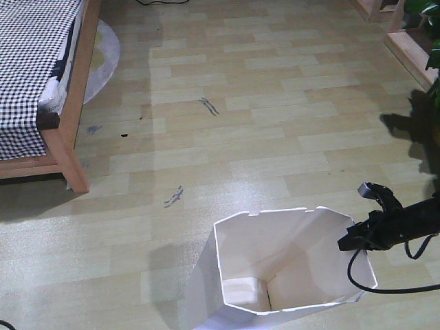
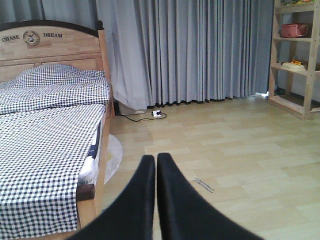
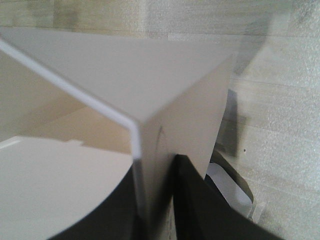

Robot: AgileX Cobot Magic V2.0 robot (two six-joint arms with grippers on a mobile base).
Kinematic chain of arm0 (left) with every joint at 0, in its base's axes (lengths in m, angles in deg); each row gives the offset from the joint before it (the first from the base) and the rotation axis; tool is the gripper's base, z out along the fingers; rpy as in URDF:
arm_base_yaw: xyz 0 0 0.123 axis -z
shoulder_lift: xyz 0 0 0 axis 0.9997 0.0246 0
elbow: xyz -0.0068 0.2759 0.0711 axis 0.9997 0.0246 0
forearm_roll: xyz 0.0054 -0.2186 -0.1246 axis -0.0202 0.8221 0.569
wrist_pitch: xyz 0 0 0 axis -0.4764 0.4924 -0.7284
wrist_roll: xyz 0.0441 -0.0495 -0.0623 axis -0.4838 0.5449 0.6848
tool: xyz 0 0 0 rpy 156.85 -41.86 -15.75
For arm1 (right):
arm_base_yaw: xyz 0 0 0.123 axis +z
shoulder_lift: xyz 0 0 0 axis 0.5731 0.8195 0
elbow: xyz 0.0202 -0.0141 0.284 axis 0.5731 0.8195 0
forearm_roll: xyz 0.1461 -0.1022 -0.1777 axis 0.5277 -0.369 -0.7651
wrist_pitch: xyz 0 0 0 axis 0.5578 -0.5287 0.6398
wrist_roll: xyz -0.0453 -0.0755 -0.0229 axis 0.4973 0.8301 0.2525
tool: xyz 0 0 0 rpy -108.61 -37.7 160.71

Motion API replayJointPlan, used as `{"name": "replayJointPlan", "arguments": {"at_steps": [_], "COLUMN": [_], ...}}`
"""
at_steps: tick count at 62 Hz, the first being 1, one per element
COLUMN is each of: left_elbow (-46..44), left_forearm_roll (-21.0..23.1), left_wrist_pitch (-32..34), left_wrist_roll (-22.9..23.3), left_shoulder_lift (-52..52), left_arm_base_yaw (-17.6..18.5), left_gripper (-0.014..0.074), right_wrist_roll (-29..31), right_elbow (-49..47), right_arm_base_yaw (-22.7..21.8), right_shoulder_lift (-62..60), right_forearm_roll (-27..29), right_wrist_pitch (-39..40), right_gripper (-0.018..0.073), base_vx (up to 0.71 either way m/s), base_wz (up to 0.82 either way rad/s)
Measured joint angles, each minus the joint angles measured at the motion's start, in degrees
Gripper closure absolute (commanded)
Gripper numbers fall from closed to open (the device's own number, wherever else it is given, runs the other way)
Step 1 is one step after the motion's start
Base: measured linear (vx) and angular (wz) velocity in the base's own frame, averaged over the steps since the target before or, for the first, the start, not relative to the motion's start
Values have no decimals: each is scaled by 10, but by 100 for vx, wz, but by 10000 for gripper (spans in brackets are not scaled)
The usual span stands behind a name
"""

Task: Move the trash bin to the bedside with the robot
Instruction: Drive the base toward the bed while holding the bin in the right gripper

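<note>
Standing upright, the trash bin (image 1: pixel 295 265) opens upward.

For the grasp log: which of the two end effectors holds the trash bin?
The right end effector: it clamps the wall of the trash bin. The left end effector is shut on nothing, facing the bed.

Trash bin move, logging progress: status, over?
Right tool shut on trash bin rim. Left tool shut, empty. Bin short of bedside; no obstacle between.
</note>
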Motion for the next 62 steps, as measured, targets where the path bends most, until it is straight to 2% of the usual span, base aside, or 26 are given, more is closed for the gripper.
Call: {"name": "replayJointPlan", "arguments": {"at_steps": [62], "left_elbow": [0], "left_forearm_roll": [0], "left_wrist_pitch": [0], "left_wrist_roll": [0], "left_shoulder_lift": [0], "left_arm_base_yaw": [0], "left_gripper": [603], "right_wrist_roll": [0], "right_elbow": [0], "right_arm_base_yaw": [0], "right_shoulder_lift": [0], "right_forearm_roll": [-2], "right_wrist_pitch": [4], "right_gripper": [563], "base_vx": [26], "base_wz": [0]}}
